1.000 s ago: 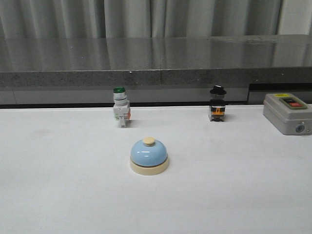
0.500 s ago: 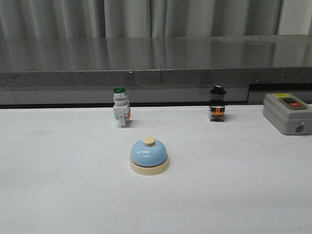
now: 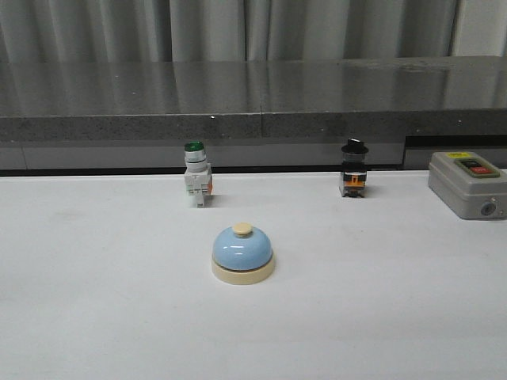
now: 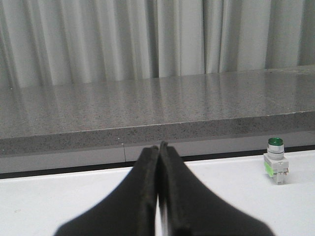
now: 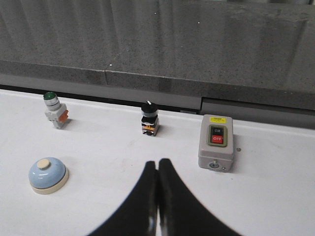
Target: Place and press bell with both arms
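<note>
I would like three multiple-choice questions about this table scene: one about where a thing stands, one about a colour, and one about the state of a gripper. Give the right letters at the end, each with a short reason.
1. Where does the bell stand, seen from the front?
A. behind the two small switches
B. nearer the camera than the two small switches
C. on top of the grey box

2. What colour is the cap of the white pushbutton switch?
A. green
B. red
C. yellow

3. How is the right gripper?
A. open around the bell
B. shut on the black-knobbed switch
C. shut, holding nothing

Answers:
1 B: the bell sits on the table in front of the pushbutton switch and the black-knobbed switch.
2 A: its cap shows green.
3 C: the right gripper has its fingers together, apart from the grey box.
</note>
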